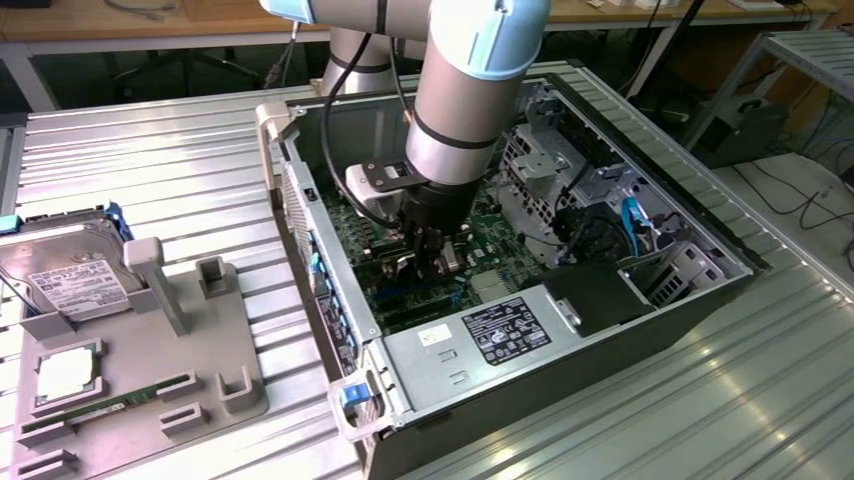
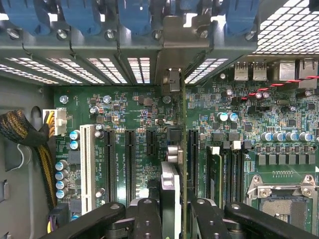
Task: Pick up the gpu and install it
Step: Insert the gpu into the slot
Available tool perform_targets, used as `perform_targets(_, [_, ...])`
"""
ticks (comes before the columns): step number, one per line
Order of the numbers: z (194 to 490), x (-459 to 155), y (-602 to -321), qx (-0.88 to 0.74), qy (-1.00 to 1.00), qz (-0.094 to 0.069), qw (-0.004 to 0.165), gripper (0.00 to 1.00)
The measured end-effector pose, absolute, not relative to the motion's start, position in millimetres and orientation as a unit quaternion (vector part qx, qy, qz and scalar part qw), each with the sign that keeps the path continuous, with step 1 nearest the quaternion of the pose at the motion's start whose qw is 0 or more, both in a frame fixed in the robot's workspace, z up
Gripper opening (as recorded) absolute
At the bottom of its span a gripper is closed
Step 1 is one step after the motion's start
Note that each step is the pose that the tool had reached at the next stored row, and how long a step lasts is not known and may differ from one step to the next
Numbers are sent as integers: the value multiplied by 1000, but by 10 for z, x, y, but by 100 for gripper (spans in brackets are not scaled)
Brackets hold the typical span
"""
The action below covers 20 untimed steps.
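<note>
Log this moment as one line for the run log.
stage: install | fingers: shut on gpu | gpu: held edge-on above motherboard slots inside open PC case | seated: cannot tell | hard drive: on holder beside case

The gpu (image 2: 182, 164) shows a green board edge with silver metal beside it. The gripper (image 2: 172, 219) is black, on an arm (image 1: 467, 90) of silver-grey with a pale blue cap. The motherboard (image 2: 279, 144) is dark green, with black slots and 1 white slot (image 2: 87, 167). The computer case (image 1: 441, 370) is grey with blue clips. The counter (image 1: 147, 170) is ribbed silver. The hard drive (image 1: 67, 275) is silver with a white label.
</note>
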State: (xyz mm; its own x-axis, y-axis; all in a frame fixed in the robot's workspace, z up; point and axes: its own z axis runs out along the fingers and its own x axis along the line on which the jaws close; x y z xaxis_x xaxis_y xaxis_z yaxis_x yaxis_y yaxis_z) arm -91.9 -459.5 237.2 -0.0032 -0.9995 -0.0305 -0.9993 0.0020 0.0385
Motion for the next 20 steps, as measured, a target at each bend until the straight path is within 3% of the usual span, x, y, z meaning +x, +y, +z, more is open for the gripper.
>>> perform_targets(20, [2293,-947,-4593,706,-708,-23,2,29])
